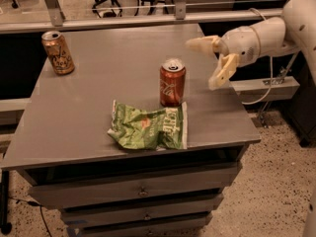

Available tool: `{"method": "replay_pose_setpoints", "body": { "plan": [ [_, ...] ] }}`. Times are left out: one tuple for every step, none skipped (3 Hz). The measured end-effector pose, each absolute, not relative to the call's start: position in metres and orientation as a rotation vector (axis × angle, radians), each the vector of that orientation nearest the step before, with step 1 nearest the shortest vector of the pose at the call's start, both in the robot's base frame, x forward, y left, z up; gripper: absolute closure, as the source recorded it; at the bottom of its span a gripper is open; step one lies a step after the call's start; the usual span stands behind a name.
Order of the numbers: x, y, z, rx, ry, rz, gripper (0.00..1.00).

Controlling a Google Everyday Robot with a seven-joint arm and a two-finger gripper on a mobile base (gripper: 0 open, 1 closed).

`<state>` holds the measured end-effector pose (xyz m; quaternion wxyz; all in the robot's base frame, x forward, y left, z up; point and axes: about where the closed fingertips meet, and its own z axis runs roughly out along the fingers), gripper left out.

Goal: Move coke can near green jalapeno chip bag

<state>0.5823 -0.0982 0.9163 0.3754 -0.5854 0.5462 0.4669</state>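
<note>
The red coke can [172, 83] stands upright on the grey table [89, 112], just behind the right end of the green jalapeno chip bag [148, 127]. The bag lies flat and wrinkled near the table's front edge. The can's base almost touches the bag's top edge. My gripper [206, 62] is open and empty. It hangs above the table's right side, a short way to the right of the can and apart from it. The white arm reaches in from the right.
A golden-brown can [58, 52] stands at the table's far left corner. Drawers [138, 191] sit under the tabletop. A rail [148, 19] runs behind the table, with office chairs beyond. A white shelf [266, 87] is at the right.
</note>
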Motion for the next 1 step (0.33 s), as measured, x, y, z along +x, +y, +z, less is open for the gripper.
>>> {"method": "replay_pose_setpoints", "body": {
  "plan": [
    [0.6096,-0.1426,0.9694,-1.422,1.448,0.981,0.0]
  ]
}}
